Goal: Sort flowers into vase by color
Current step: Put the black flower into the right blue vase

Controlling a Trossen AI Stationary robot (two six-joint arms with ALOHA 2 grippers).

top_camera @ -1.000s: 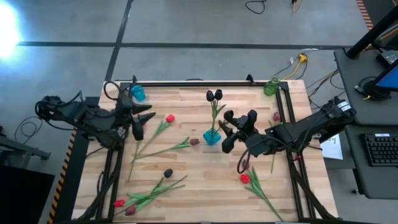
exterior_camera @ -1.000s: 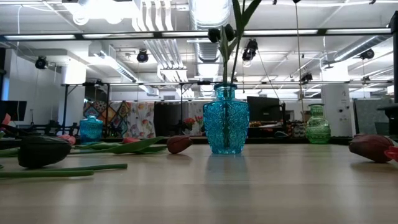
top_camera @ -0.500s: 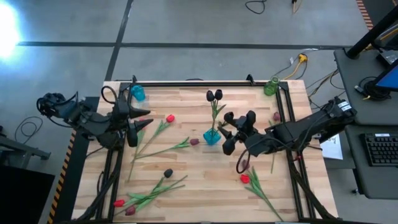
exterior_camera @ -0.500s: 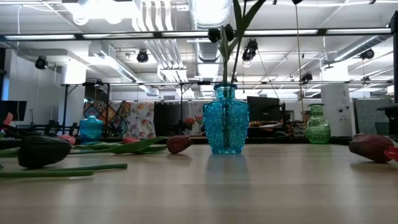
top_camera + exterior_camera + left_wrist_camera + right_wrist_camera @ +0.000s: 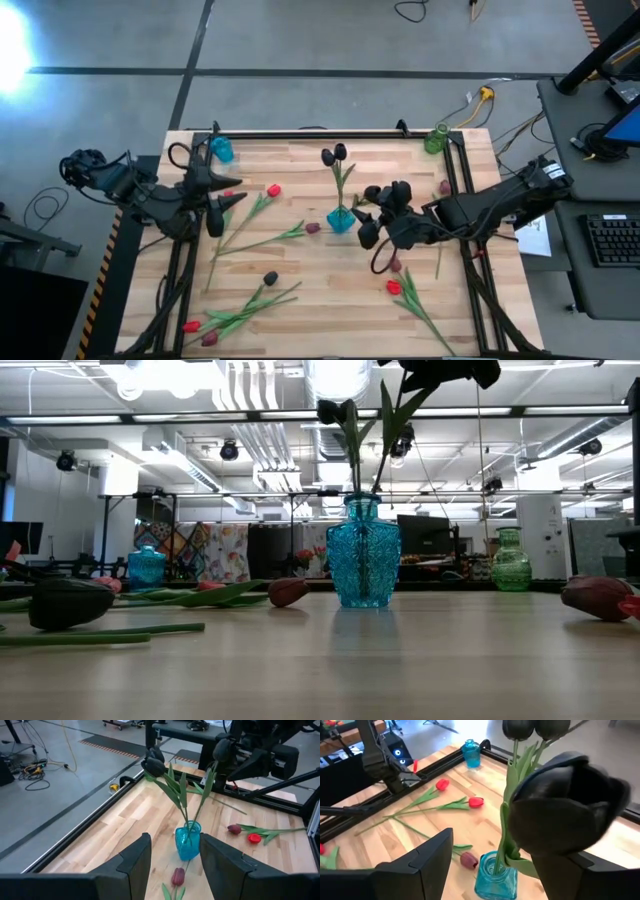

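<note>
Two black tulips (image 5: pixel 333 155) stand in the blue vase (image 5: pixel 341 218) at the middle of the table (image 5: pixel 300 255), their stems rising from its neck and leaning toward the far edge, the dark heads well beyond the vase as seen from above. A third black tulip (image 5: pixel 567 795) has its stem in the same neck and its head tilted toward the right gripper (image 5: pixel 375 215), which hangs just beside the vase with its fingers spread apart, the head between them in the wrist view; whether they touch it cannot be told. Loose red tulips (image 5: pixel 272 190) and dark ones (image 5: pixel 270 279) lie flat on the boards, stems mostly slanting toward the near left corner. The left gripper (image 5: pixel 222 195) waits at the left side, fingers apart, holding nothing. A small blue vase (image 5: pixel 221 150) and a green vase (image 5: pixel 435 140) stand at the far corners.
</note>
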